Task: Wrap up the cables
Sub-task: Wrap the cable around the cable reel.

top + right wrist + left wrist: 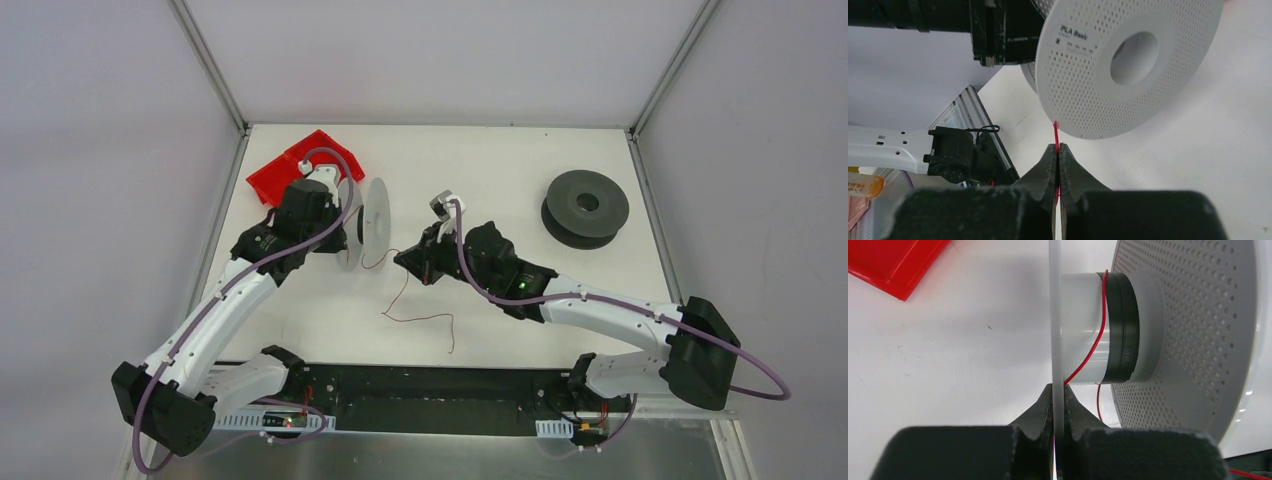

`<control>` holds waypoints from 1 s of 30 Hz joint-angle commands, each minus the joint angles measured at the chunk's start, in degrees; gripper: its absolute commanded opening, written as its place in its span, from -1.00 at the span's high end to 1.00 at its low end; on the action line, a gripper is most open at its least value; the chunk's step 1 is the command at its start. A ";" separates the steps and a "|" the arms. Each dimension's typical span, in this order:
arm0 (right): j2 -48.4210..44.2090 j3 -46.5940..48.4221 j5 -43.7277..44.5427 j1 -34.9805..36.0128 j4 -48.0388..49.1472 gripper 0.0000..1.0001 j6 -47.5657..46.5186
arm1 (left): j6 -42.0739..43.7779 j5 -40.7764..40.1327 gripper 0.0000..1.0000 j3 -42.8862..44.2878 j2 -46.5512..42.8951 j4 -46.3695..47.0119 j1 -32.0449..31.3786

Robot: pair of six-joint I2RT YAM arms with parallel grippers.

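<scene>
A white perforated spool (375, 222) stands on edge left of the table's middle. My left gripper (345, 235) is shut on its thin near flange (1057, 315), the fingers (1038, 412) pinching it from both sides. The cable is a very thin wire, red up close (1095, 342) and dark from above (420, 318). It runs once round the spool's hub, and its loose end lies in curls on the table. My right gripper (405, 262) sits just right of the spool and is shut on the cable (1056, 132) a little below the spool's rim (1108, 65).
A dark grey spool (586, 207) lies flat at the back right. A red tray (290, 168) sits at the back left, behind the left arm, and shows in the left wrist view (898, 260). The black base rail (440, 395) runs along the near edge.
</scene>
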 commanded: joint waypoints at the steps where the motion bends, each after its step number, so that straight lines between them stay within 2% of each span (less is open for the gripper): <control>1: 0.44 5.69 1.32 -0.08 -2.94 1.00 -6.48 | 6.78 -2.58 1.00 -0.51 0.50 1.41 -2.25; 9: 2.66 11.70 1.80 -2.65 -8.42 1.00 -16.57 | 12.83 -0.46 1.00 0.48 0.72 -3.17 -4.24; 13: 3.12 10.65 4.27 -2.59 -7.93 1.00 -24.63 | 13.87 1.20 1.00 0.92 0.93 -4.36 -4.27; 19: 2.31 7.51 10.30 -2.06 -4.14 1.00 -33.92 | 16.12 8.60 1.00 2.12 2.14 -6.76 -4.27; 25: 1.96 6.00 13.97 -2.75 -0.15 1.00 -37.89 | 18.86 15.18 1.00 2.67 1.82 -8.41 -4.27; 27: 2.74 5.80 13.79 -3.68 -0.07 1.00 -38.04 | 19.02 19.55 1.00 4.19 2.66 -10.18 -4.27; 30: 3.14 4.53 12.20 -4.60 -0.09 1.00 -37.57 | 18.96 21.87 1.00 5.28 2.59 -11.09 -4.27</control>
